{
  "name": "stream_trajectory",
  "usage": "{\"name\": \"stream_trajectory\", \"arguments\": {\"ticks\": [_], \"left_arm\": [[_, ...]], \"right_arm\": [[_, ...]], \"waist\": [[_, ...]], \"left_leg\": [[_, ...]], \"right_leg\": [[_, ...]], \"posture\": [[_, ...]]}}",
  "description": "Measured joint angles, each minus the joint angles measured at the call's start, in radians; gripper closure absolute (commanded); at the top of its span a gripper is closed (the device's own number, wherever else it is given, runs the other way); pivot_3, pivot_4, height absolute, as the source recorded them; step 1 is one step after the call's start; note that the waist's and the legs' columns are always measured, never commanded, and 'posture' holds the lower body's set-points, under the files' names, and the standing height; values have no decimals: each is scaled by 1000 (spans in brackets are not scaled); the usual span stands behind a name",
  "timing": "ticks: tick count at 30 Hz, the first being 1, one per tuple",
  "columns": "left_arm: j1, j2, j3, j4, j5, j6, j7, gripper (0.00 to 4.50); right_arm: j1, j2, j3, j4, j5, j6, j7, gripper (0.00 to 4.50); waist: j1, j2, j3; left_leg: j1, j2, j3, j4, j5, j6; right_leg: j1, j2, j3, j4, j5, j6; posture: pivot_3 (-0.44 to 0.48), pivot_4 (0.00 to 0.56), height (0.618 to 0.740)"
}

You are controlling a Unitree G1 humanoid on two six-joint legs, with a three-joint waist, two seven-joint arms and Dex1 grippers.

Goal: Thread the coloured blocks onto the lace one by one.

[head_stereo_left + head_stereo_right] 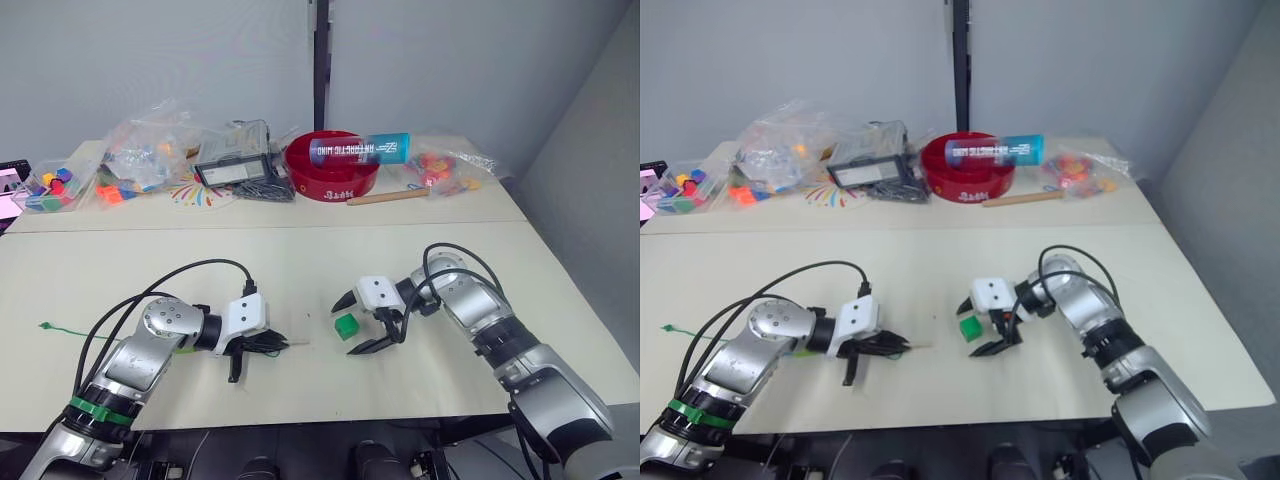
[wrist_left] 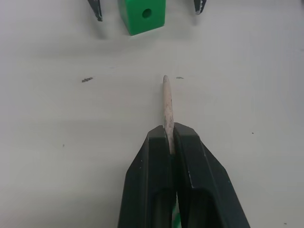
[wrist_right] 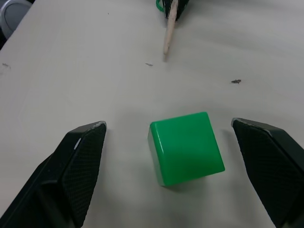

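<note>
Between the spread fingers of the right gripper (image 3: 168, 166) sits a green block (image 3: 185, 148), resting on the pale table (image 1: 300, 265) with a clear gap to each black finger — neither pad touches it. One face of the cube carries a round hole, and that face is turned toward the left gripper (image 2: 170, 137). The left gripper's two fingers are pressed together on the lace (image 2: 167, 107), pinching its pale stiff tip so that the point sticks out past the fingertips and aims at the block's hole, well short of it. Behind the left gripper the thin green string trails away over the table toward the robot's left, ending near the table's edge (image 1: 48, 326). Beyond both grippers, across a seam in the tabletop, lie a red bowl (image 1: 332, 170) and clear bags of coloured toy pieces (image 1: 140, 155).
</note>
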Motion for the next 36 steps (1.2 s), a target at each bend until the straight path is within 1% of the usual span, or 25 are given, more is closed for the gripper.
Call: {"name": "stream_trajectory", "arguments": {"ticks": [1,2,4,7,9,11,15,16,18,21,27,30,33,36], "left_arm": [[0,0,0,-5,-1,1,0,4500],[2,2,2,-8,-1,3,1,4500],[7,7,5,-21,-7,13,5,4500],[21,12,11,-35,-16,19,12,4500],[28,12,11,-41,-18,22,16,4500],[32,15,11,-56,-23,29,19,4500],[35,16,17,-65,-30,37,31,4500],[36,16,18,-69,-30,37,35,4500],[35,17,17,-73,-30,37,38,4500],[34,17,15,-74,-26,37,43,4500],[20,8,-26,-72,18,35,59,4500],[16,3,-36,-72,28,35,66,4500],[1,-17,-53,-72,43,38,78,4500],[-10,-28,-71,-72,48,46,80,4500]], "right_arm": [[-1,1,0,6,-2,-8,1,1269],[-4,4,0,15,-4,-16,3,1676],[-11,11,-8,46,-6,-40,15,2232],[-11,14,-21,63,-6,-54,24,3285],[-6,14,-33,56,-5,-46,24,3308],[26,15,-58,7,3,6,3,3308],[132,10,-76,-174,6,170,-55,3308],[177,2,-86,-264,8,246,-83,3308],[229,-7,-89,-376,8,345,-118,3308],[285,-6,-90,-492,3,452,-179,3308],[316,-1,-80,-558,-20,515,-267,3308],[320,-1,-75,-569,-26,521,-278,3308],[329,-1,-71,-579,-27,539,-292,3308],[332,-1,-66,-592,-29,551,-307,3308]], "waist": [[0,0,0],[0,0,0],[0,0,0],[-1,0,0],[-1,0,0],[0,0,0],[4,0,0],[6,0,0],[7,0,0],[5,0,0],[-5,0,0],[-6,0,0],[-5,0,0],[-6,0,0]], "left_leg": [[0,0,0,0,0,0],[0,0,0,0,0,0],[0,0,0,0,0,0],[1,0,0,0,0,0],[1,0,0,0,0,0],[1,0,0,0,0,0],[1,-1,-1,0,0,0],[1,-1,-1,0,0,0],[1,-1,-1,0,0,0],[1,-1,0,0,0,0],[4,0,0,0,0,0],[6,0,0,0,0,0],[12,0,0,0,0,0],[13,0,0,0,0,0]], "right_leg": [[0,0,0,0,0,0],[0,0,0,0,0,0],[0,0,0,1,0,0],[0,0,0,1,0,0],[0,0,0,2,0,0],[0,0,0,3,0,0],[-1,0,0,5,0,0],[-1,0,0,5,0,0],[-1,0,0,5,0,0],[-1,0,0,5,0,0],[2,1,0,5,0,0],[5,1,0,4,0,0],[11,2,0,2,0,1],[12,2,1,2,-1,1]], "posture": [[0,150,731],[0,150,731],[0,150,731],[0,150,731],[0,150,731],[0,150,731],[0,150,731],[0,150,731],[0,150,731],[0,150,731],[0,150,731],[0,150,731],[0,150,731],[0,150,731]]}}
